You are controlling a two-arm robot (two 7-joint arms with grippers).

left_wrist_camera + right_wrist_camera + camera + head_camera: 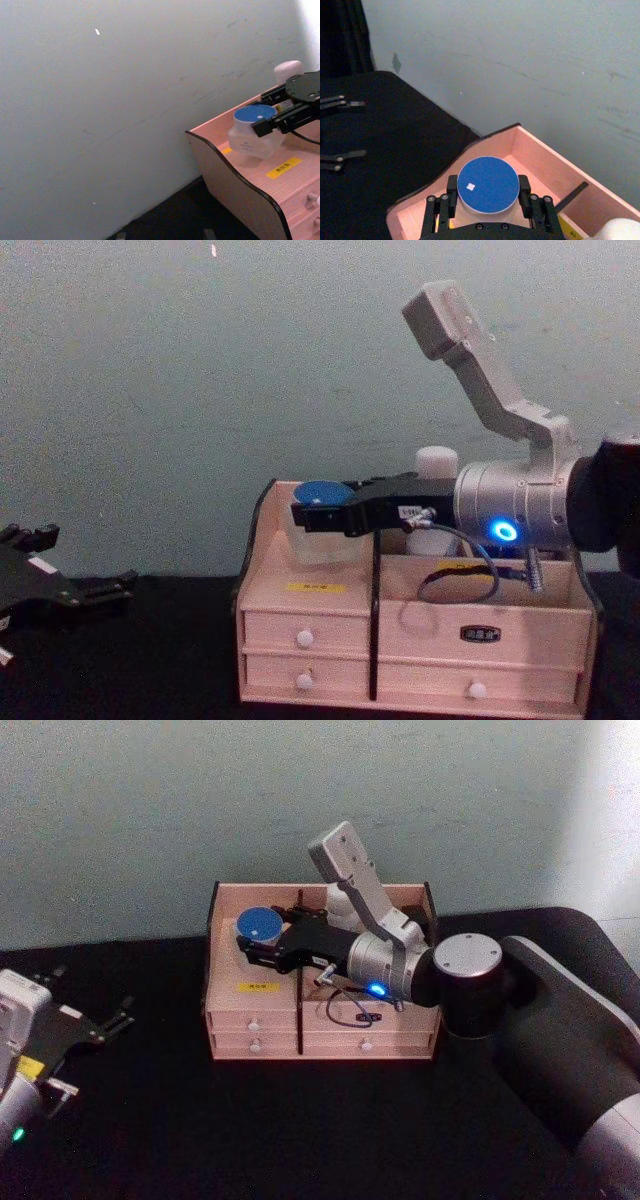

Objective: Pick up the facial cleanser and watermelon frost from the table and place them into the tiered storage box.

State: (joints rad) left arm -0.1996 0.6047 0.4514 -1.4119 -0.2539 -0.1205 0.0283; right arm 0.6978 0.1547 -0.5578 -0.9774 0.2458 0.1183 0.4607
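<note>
The watermelon frost (260,922), a clear jar with a blue lid, hangs low in the rear left compartment of the tiered storage box (270,1016). My right gripper (262,942) reaches over the box from the right and is shut on the jar; its fingers (524,190) press both sides of the lid (488,182). From the side, the jar (322,540) sits partly below the box rim (262,502). The facial cleanser (338,901) stands in the rear right compartment behind the arm, its white cap (436,463) showing. My left gripper (88,1055) rests open at the table's left.
The box stands at the back of the black table (300,1130), close to the pale wall (150,810). It has white-knobbed drawers (304,638) and yellow labels (283,167) on the front. A cable (455,585) loops from my right wrist over the front right compartment.
</note>
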